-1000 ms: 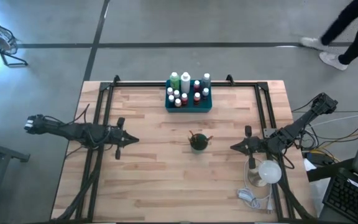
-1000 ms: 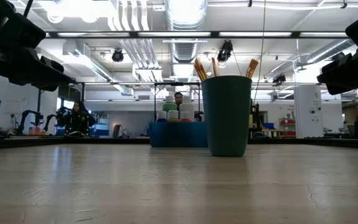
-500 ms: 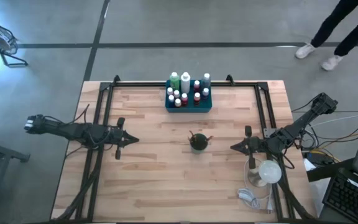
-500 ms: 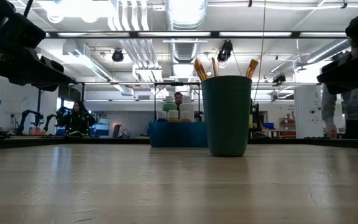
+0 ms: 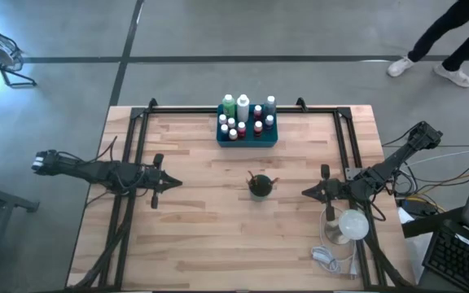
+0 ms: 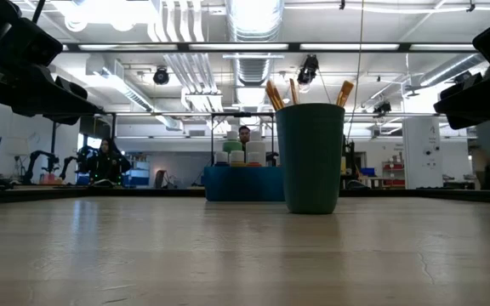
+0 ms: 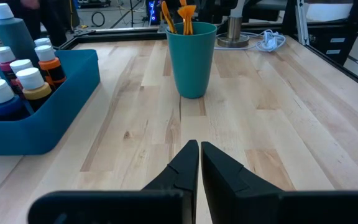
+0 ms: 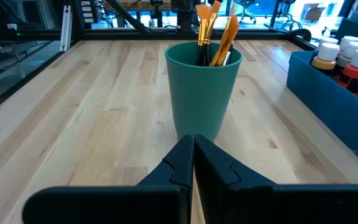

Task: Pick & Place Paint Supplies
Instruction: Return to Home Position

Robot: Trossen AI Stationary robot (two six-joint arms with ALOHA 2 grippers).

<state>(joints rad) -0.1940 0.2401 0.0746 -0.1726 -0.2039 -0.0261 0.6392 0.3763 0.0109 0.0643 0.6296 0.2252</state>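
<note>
the bench (image 5: 202,244) lies open all round the green cup (image 5: 259,188), whose paintbrushes (image 8: 227,34) stick up; the teal tray (image 5: 248,141) of bottles (image 5: 243,106) blocks the middle of the far edge.

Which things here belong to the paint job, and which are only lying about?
Job: bottles in the teal tray; paintbrushes in the green cup; left gripper and right gripper, shut, flanking it.
Lying about: white cable, white round object near the right gripper.

Paintbrushes (image 8: 229,34) stand in the cup (image 8: 204,99) at the centre of the table (image 5: 202,236); behind it, bottles (image 5: 243,104) stand in the tray (image 5: 255,142) at the far edge.
</note>
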